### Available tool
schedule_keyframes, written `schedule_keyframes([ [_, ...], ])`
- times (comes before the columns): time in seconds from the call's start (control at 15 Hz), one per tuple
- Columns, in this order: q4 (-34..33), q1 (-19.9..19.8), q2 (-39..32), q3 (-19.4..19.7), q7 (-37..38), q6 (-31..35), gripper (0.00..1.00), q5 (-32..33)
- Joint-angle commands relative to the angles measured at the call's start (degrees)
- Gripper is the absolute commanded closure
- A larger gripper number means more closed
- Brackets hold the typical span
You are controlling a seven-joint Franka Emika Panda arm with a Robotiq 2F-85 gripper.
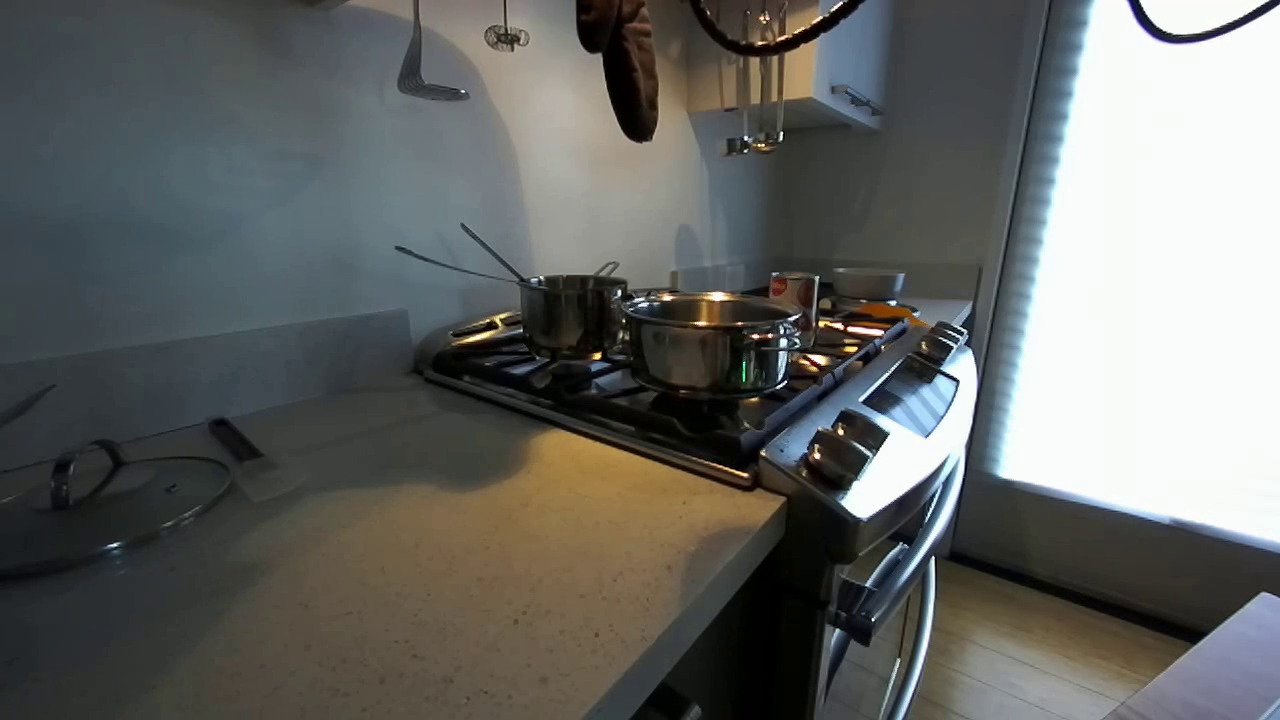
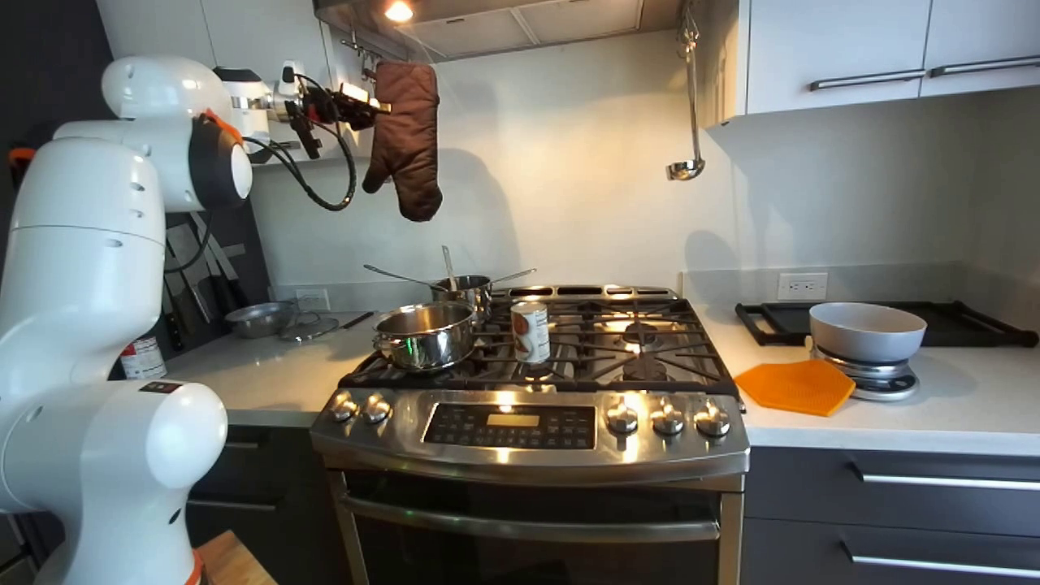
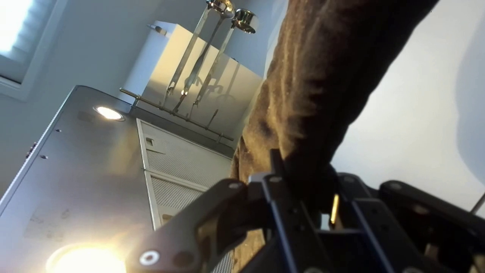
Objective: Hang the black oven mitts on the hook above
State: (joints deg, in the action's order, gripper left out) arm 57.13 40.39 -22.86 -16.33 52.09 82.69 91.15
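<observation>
1. Brown quilted fabric oven mitt [image 2: 410, 134], called black in the task: in an exterior view it is suspended at hook height, its top just beside the slim metal hooks [image 2: 365, 55] under the steel range hood [image 2: 479, 32]. By judgement, it should be found light, soft, limp and unbreakable, with little slip in the quilting. The cuff would probably be folded by a push, so it is best held at the cuff edge, with any loop left clear. The cuff is turned up, the rounded end down, the thumb down toward that view's left; the long axis is nearly vertical. Whether the mitt is on a hook cannot be told.

2. In an exterior view the mitt [image 1: 632, 85] is cut off at the top; the lower end is pointed down with a slight lean, well above the pale speckled stone countertop [image 1: 400, 560].

3. In the wrist view the black jointed fingers [image 3: 293, 223] are set close together with cloth between their tips; the mitt is judged to be gripped near the cuff. Its long axis is seen running diagonally from them toward the upper right.
</observation>
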Motion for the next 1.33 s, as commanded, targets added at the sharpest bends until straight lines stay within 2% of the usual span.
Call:
schedule_keyframes([
  [0.0,3.04,0.94,1.21,0.76,3.45,-1.68,0.95,2.83],
  [1.27,3.85,0.55,2.17,0.90,5.60,-0.12,0.95,4.78],
])
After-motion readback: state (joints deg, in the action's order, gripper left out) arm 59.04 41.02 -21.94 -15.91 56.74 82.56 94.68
